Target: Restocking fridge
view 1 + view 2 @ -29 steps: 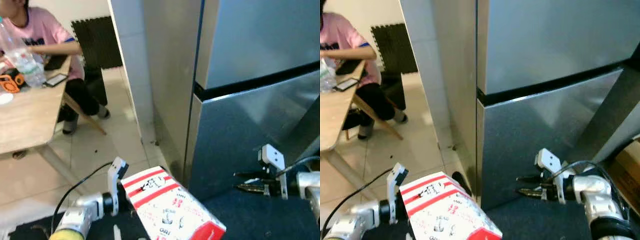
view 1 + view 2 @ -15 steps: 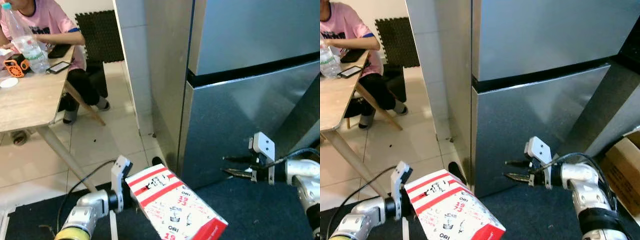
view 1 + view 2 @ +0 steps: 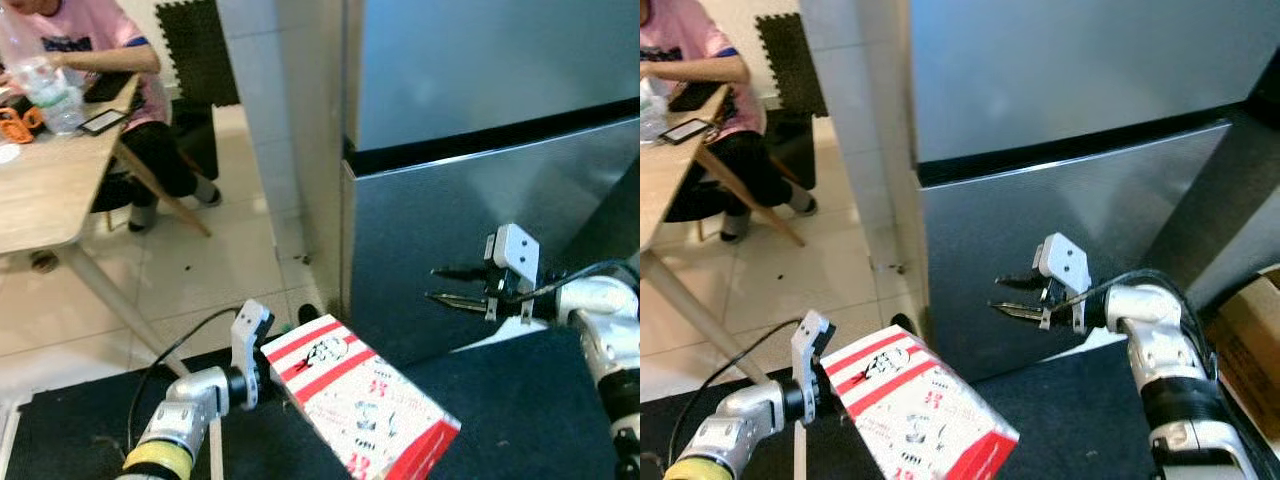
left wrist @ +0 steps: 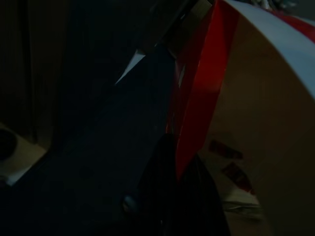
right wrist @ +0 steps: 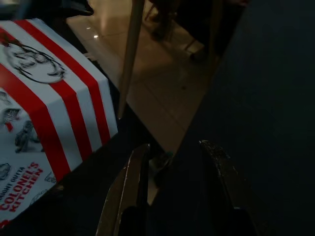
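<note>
The steel fridge stands shut, with a black seam between its upper and lower doors. My right gripper hovers open in front of the lower door near its left edge, below the seam, with nothing between its fingers. My left gripper is low at the front left, shut on one end of a red-and-white striped carton that slants down to the right. The carton hides most of the left fingers. The same carton appears in the right wrist view.
A white tiled pillar adjoins the fridge on the left. Further left a person in a pink shirt sits at a wooden table with a bottle and a phone on it. A dark mat covers the floor below. A cardboard box stands at right.
The camera has shifted. My right gripper has risen along the lower door toward the seam, still open. The left gripper keeps hold of the carton.
</note>
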{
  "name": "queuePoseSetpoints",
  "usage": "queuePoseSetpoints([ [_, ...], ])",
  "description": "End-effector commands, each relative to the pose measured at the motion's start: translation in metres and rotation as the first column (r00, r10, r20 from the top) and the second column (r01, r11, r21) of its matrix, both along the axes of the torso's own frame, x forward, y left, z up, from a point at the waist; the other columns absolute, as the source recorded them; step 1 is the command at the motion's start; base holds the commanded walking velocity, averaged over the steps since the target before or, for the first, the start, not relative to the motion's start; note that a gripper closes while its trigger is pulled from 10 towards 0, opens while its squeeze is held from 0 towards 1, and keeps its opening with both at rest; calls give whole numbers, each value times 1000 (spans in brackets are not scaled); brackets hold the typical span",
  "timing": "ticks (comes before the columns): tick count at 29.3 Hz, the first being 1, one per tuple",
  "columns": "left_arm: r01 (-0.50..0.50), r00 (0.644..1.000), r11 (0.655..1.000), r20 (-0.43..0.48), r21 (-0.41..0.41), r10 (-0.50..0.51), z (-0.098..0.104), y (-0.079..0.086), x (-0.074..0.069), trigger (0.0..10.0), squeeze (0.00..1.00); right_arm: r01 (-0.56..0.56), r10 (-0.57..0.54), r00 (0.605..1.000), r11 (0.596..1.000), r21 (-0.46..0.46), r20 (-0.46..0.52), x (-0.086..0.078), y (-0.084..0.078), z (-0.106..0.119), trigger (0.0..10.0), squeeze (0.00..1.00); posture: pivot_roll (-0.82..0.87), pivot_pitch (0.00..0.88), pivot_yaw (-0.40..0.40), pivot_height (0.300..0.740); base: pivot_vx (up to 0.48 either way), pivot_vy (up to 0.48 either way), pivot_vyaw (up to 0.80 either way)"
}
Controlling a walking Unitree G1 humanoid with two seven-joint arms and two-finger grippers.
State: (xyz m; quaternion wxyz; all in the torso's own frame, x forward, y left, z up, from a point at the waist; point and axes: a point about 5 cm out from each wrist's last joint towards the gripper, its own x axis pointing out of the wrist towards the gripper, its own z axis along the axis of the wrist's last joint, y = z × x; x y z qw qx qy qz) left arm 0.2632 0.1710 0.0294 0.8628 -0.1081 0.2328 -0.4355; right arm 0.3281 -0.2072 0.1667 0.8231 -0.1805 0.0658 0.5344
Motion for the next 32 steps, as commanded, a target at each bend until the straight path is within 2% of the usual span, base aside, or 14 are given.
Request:
queuePoseSetpoints([
  [1, -28, 999, 998, -19, 63, 29, -5, 17, -5, 10000, 0, -40, 39, 999, 999, 6, 33, 2, 6, 7, 10000, 0, -67, 71, 11, 740, 0, 0, 0],
  [4, -47, 999, 995, -6, 93, 48, -3, 25, -3, 10000, 0, -66, 66, 996, 998, 10, 61, 7, 11, 18, 10000, 0, -66, 75, 13, 740, 0, 0, 0],
  [5, -79, 997, 987, 16, 142, 77, 0, 38, -1, 10000, 0, -84, 82, 991, 996, 16, 103, 15, 18, 31, 10000, 667, -62, 81, 12, 740, 0, 0, 0],
  [6, -100, 995, 980, 31, 173, 96, 3, 47, 1, 10000, 0, -93, 90, 988, 995, 20, 128, 19, 24, 39, 10000, 667, -62, 81, 12, 740, 0, 0, 0],
  [7, -152, 988, 964, 64, 218, 141, 11, 66, 4, 10000, 0, -95, 89, 978, 995, 27, 187, 31, 38, 53, 10000, 1000, -56, 89, 16, 740, 0, 0, 0],
  [8, -152, 988, 964, 64, 218, 141, 11, 66, 4, 10000, 0, -95, 89, 978, 995, 27, 187, 31, 38, 53, 10000, 1000, -56, 89, 16, 740, 0, 0, 0],
  [11, -203, 978, 943, 104, 265, 182, 22, 85, 6, 10000, 0, -102, 93, 971, 994, 26, 222, 40, 52, 62, 10000, 1000, -37, 98, 14, 740, 0, 0, 0],
  [14, -224, 973, 936, 120, 272, 198, 26, 91, 7, 10000, 0, -99, 95, 969, 995, 8, 229, 42, 56, 63, 10000, 1000, -33, 100, 13, 740, 0, 0, 0],
  [17, -260, 962, 926, 150, 275, 226, 33, 102, 7, 10000, 0, -88, 99, 962, 995, -54, 253, 47, 63, 65, 10000, 1000, -18, 110, 11, 740, 0, 0, 0],
  [20, -271, 959, 927, 160, 260, 236, 35, 104, 6, 10000, 0, -66, 93, 960, 992, -110, 266, 51, 64, 64, 10000, 1000, -10, 117, 7, 740, 0, 0, 0],
  [21, -274, 957, 930, 165, 246, 239, 36, 104, 6, 10000, 0, -15, 72, 955, 980, -196, 286, 55, 62, 62, 10000, 800, -8, 118, 8, 740, 0, 0, 0],
  [24, -276, 956, 932, 168, 236, 240, 37, 104, 5, 10000, 0, 20, 61, 951, 967, -255, 304, 58, 60, 61, 10000, 800, -6, 119, 10, 740, 0, 0, 0],
  [25, -269, 957, 938, 167, 219, 236, 36, 101, 5, 10000, 0, 51, 40, 943, 964, -262, 330, 61, 59, 66, 10000, 0, -4, 122, 10, 740, 0, 0, 0],
  [32, -241, 967, 950, 132, 200, 217, 24, 86, 1, 10000, 0, 167, -48, 896, 957, -236, 441, 70, 53, 93, 10000, 0, 4, 133, 12, 740, 0, 0, 0],
])
